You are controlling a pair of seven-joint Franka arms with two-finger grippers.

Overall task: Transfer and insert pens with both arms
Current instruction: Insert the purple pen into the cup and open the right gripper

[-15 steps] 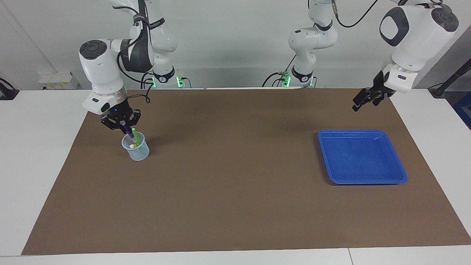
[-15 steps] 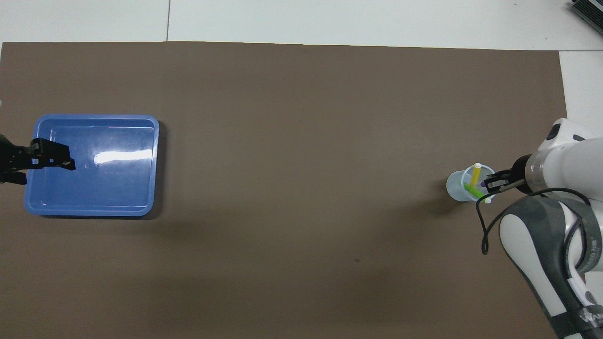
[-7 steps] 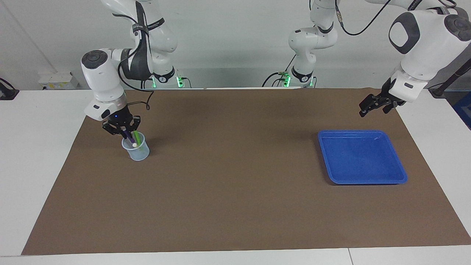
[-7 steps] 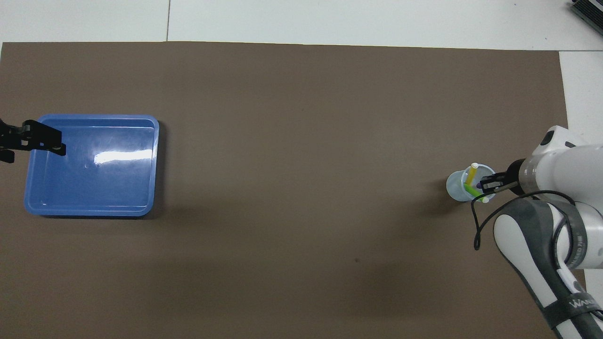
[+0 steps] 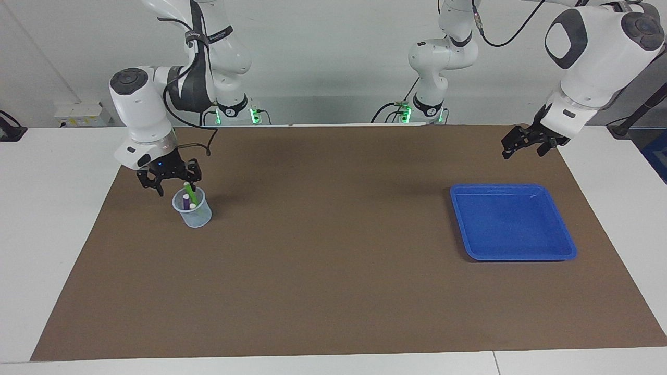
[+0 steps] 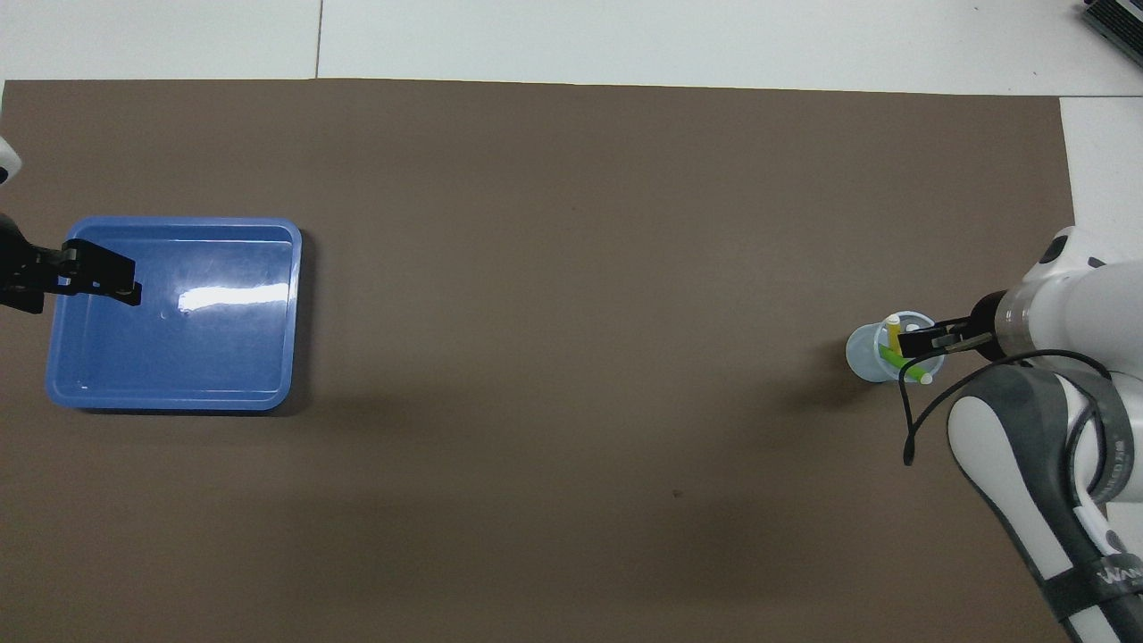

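White worktop [image 5: 41, 219] under a wide brown mat [image 5: 333, 271], pale wall at the robots' end. Toward the right arm's end of the mat: a small clear cup [image 5: 193, 211] standing upright, holding all three pens. Green pen [image 5: 190, 194] leaning in the cup with its upper end above the rim; purple pen [image 5: 186, 199] lower inside, pale cap up; yellow pen [image 6: 893, 331] plain only in the overhead view, also inside the cup. Right hand [image 5: 167, 186] low over the cup on the side nearer the robots, fingers spread apart, gripping nothing, the pens free between and below the fingertips; seen from overhead [image 6: 921, 340] overlapping the cup's rim. Toward the left arm's end: a blue tray [image 5: 565, 245], shallow, flat on the mat, well apart from the cup. Left hand [image 5: 513, 145] up in the air over the tray, fingers open and holding nothing; in the overhead view [image 6: 112, 277] overlapping the tray's edge. Left arm waiting. At the robots' edge of the worktop, two smaller white arm bases with green lights [image 5: 417, 112].
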